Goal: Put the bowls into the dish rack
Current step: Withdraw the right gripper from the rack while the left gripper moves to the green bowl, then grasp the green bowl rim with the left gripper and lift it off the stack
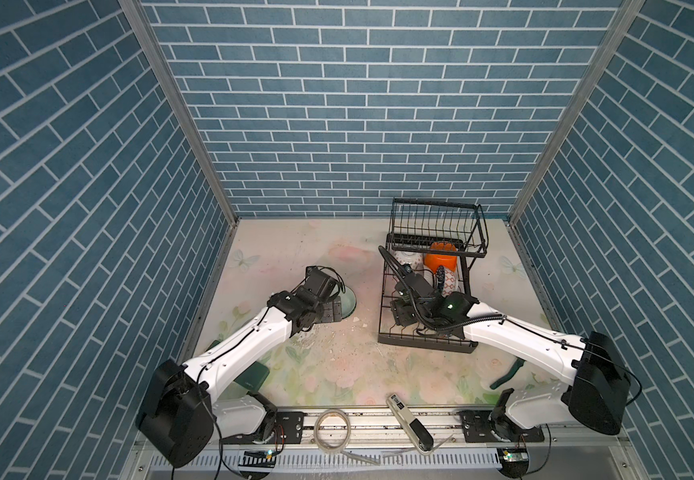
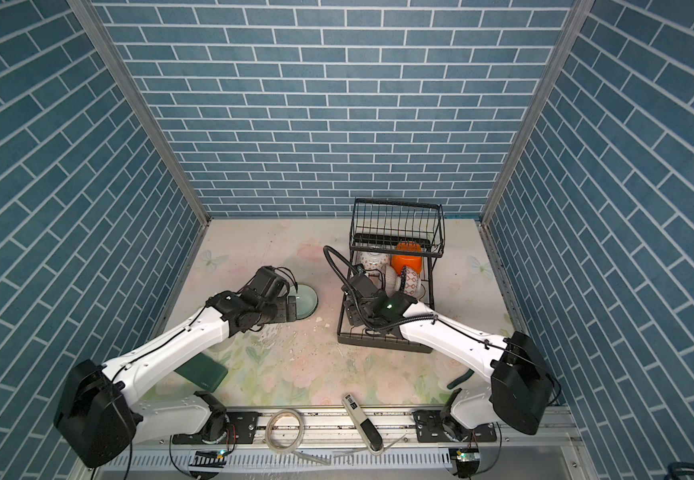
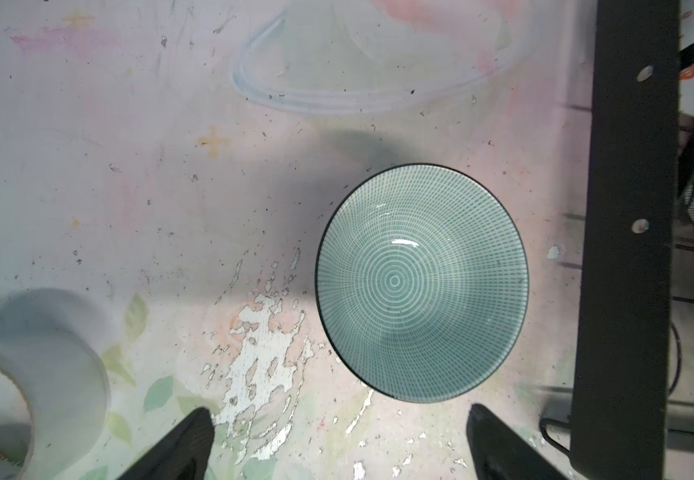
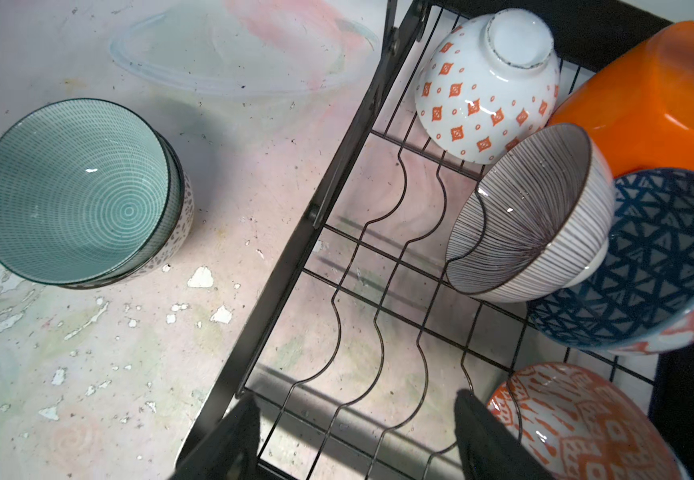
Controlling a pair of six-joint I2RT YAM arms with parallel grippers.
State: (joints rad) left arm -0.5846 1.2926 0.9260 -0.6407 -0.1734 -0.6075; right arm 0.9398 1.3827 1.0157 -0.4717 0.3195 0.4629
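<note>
Bowl-loading scene, part way through. Left of centre in both top views, a pale green bowl (image 2: 308,300) stands upright on the desk (image 2: 316,374), near the dish rack (image 2: 378,344) but outside it. At the left of the right wrist view it is seen nested on a speckled bowl (image 4: 183,220).

The left gripper (image 3: 339,413) hovers over this stack, jaws wide apart and empty, with the green rim just ahead of them at lower centre of the left wrist view. The right gripper (image 4: 358,397) hangs over the rack's lower tier, jaws apart and holding nothing. An orange-patterned bowl (image 4: 578,419) lies just beside one jaw at lower right; whether they touch cannot be told.

Four bowls lean together in the rack at upper right of that frame:
- white bowl with orange diamonds (image 4: 486,95), foot up
- striped bowl (image 4: 532,216)
- blue-triangled bowl (image 4: 669,266)
- orange plastic bowl (image 4: 661,99)

Handling, as judged: the green bowl is glazed ceramic, so rigid, brittle, slick and fairly heavy for its size. The best hold appears to be the rim wall, one jaw inside and one outside. The speckled bowl may drag upward with it, and a slip risks chipping on wire or desk.
</note>
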